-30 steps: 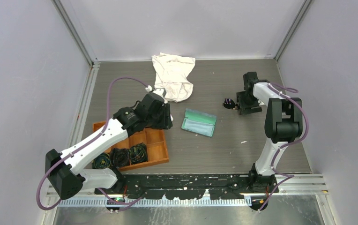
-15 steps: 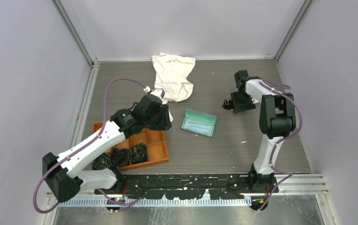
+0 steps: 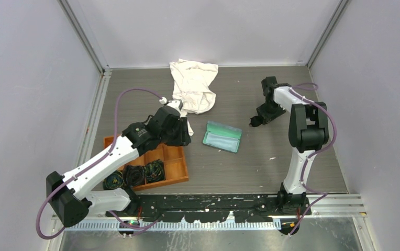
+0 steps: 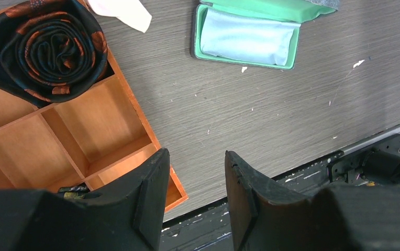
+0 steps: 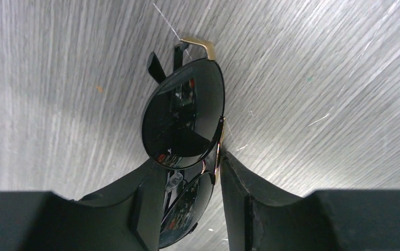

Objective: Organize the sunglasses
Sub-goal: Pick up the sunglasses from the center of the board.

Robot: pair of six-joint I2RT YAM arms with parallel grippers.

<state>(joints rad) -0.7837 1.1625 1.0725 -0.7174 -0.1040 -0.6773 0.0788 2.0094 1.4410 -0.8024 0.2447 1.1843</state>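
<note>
Sunglasses (image 5: 185,123) seen on bench (image 3: 292,157) toward 2 o'clock, nearer right arm; long axis laid 12-to-6 through right claw (image 5: 191,163), jaws narrow astride bridge, firm hold cannot be told; left claw (image 4: 193,157) half-spread, empty; open case (image 3: 222,136) at 8 o'clock from sunglasses

The right gripper (image 5: 192,163) has swung in and narrowed its jaws around the sunglasses (image 5: 185,117).
</note>
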